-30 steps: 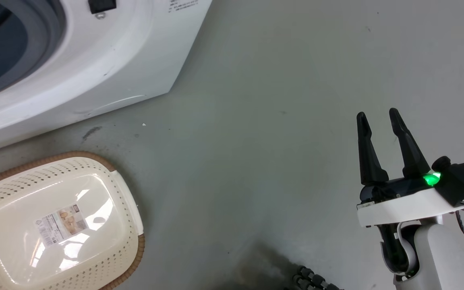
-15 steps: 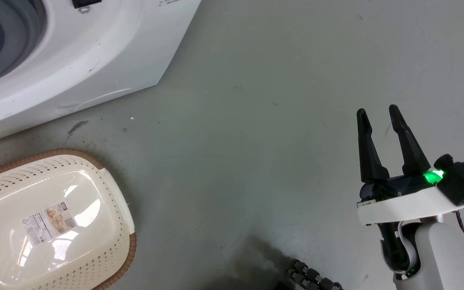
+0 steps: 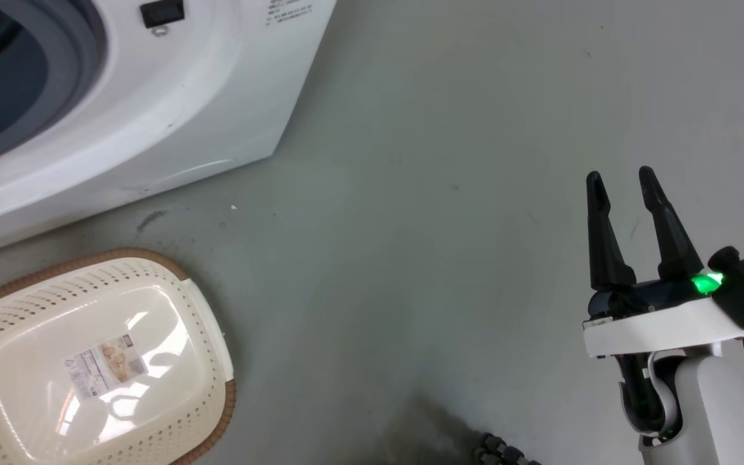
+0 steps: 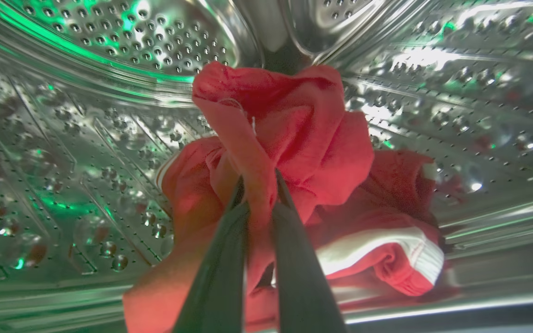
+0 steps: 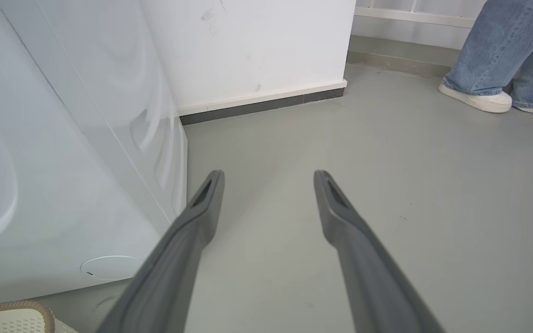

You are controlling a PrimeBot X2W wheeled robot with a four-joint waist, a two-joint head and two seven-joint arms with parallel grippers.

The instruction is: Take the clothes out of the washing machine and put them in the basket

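Item, left gripper (image 4: 258,180): deep in the steel drum (image 4: 109,55) of the washing machine (image 3: 172,110); fingers clenched on a raised fold of the clothes (image 4: 303,134); the red heap (a white trim band low on its right side) lies on the drum's bottom.

Item, right gripper (image 3: 621,173): idle over the bare floor (image 3: 411,271); fingers spread, holding nothing.

Item, basket (image 3: 214,349): cream, brown-rimmed, nothing in it but a paper label (image 3: 106,363); stands on the floor just in front of the washing machine.

Item, a person's shoe (image 5: 474,99): well off, near the far wall.

Hazards, as I judge them: the pinch takes only a narrow ridge of cloth, so it may slip free on the pull; the pieces look bunched together, so one may trail, catch on the grey door ring (image 3: 78,71) and drop to the floor short of the basket; a hurried withdrawal could scrape the arm on the opening.
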